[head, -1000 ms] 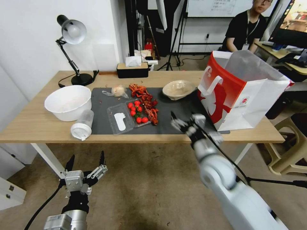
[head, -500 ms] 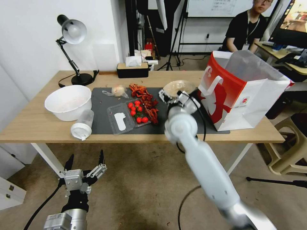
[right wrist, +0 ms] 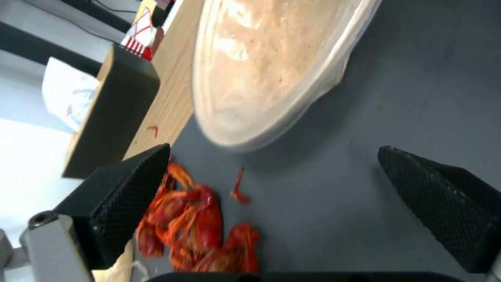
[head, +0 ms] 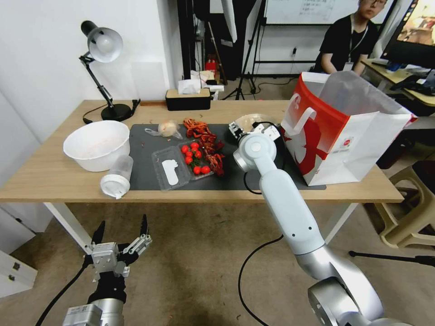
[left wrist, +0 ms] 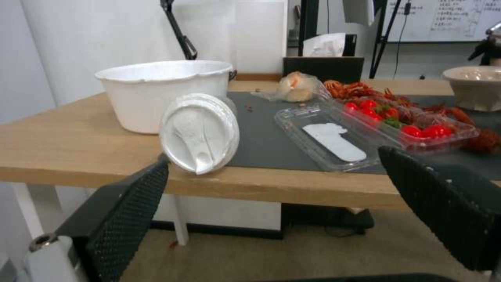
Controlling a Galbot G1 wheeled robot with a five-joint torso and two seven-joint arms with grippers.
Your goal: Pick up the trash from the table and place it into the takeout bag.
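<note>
The table (head: pixel 54 176) carries the takeout bag (head: pixel 344 136) at 3 o'clock, upright and open-topped. The beige bowl (head: pixel 253 121) sits on the mat (head: pixel 235 172) at 9 o'clock of the bag. The right gripper (right wrist: pixel 276 188) hovers spread wide over the mat by the bowl's near-left edge. The left gripper (head: pixel 121 235) waits in front of the table edge at 7 o'clock, fingers wide apart.

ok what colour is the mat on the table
Dark grey mat, lying on the light-wood table; the head view shows it best.
</note>
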